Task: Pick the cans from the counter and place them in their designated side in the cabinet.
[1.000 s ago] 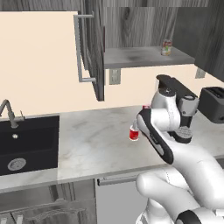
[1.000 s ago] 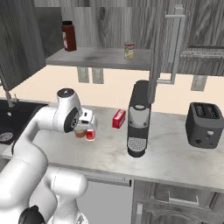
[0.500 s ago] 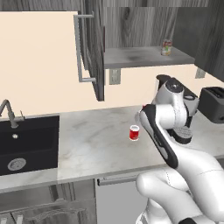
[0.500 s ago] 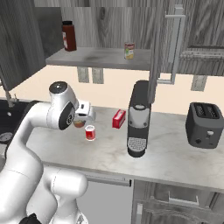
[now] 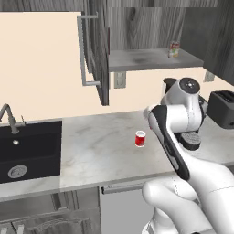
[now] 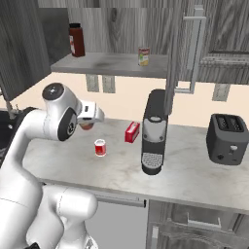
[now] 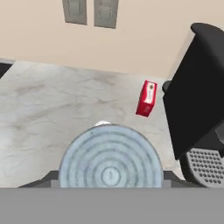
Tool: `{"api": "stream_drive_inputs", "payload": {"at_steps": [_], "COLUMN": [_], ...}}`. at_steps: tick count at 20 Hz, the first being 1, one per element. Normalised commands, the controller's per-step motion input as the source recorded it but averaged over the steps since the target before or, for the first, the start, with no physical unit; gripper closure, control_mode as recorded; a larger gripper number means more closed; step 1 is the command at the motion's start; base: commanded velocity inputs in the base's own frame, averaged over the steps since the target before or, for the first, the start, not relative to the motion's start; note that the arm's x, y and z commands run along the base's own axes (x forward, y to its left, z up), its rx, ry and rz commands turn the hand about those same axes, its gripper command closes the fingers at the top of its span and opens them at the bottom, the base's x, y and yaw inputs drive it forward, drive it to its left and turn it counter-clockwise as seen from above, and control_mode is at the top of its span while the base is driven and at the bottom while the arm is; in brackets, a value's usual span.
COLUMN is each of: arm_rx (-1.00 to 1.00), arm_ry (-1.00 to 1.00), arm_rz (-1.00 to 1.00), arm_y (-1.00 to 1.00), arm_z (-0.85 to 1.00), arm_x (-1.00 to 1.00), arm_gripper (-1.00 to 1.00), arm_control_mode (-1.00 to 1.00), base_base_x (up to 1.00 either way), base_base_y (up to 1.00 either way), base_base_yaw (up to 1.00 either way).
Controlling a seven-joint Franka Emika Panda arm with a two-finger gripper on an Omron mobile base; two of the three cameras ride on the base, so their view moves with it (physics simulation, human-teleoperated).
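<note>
My gripper [image 6: 87,120] is shut on a can and holds it a little above the counter [image 6: 194,170], left of the coffee machine. The hand view looks down on that can's ringed silvery top [image 7: 110,162], with a dark fingertip [image 7: 43,180] at each side. Its side looks reddish brown in the right base view. A red can with a white band [image 6: 100,147] [image 5: 140,138] stands alone on the counter [image 5: 96,146], below and in front of the gripper. A yellow-labelled can [image 6: 143,56] [image 5: 174,49] stands on the open cabinet's shelf [image 6: 107,63] [image 5: 141,59].
A small red box [image 6: 132,132] [image 7: 147,98] lies beside the black coffee machine [image 6: 154,131] [image 7: 201,96]. A toaster [image 6: 227,138] [image 5: 222,108] is at the right. The black sink [image 5: 27,148] lies left. A dark red jar [image 6: 75,40] occupies the shelf's left end. The cabinet door [image 5: 96,50] hangs open.
The gripper has risen from the counter with a can in its grip and drawn back from the red can, which stays standing where it was.
</note>
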Motion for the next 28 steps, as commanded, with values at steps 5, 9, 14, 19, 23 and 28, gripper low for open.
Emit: {"api": "stream_drive_inputs", "payload": {"at_steps": [5, 9, 14, 19, 23, 28], "arm_rx": [-0.03, -0.01, 0.00, 0.00, 0.00, 0.00], "arm_ry": [-0.14, -0.17, -0.15, -0.16, -0.13, -0.01], "arm_rz": [0.00, 0.00, 0.00, 0.00, 0.00, 0.00], "arm_y": [-0.10, -0.15, -0.13, -0.06, -0.04, -0.10], "arm_z": [0.45, 0.36, 0.29, 0.30, 0.35, 0.50], "arm_x": [-0.11, -0.22, -0.39, -0.35, -0.18, -0.06], "arm_gripper": [1.00, 1.00, 1.00, 1.00, 1.00, 1.00], "arm_control_mode": [-1.00, -1.00, -1.00, -1.00, -1.00, -1.00], "base_base_x": [0.00, 0.00, 0.00, 0.00, 0.00, 0.00], "base_base_y": [0.00, 0.00, 0.00, 0.00, 0.00, 0.00], "base_base_yaw": [0.00, 0.00, 0.00, 0.00, 0.00, 0.00]}}
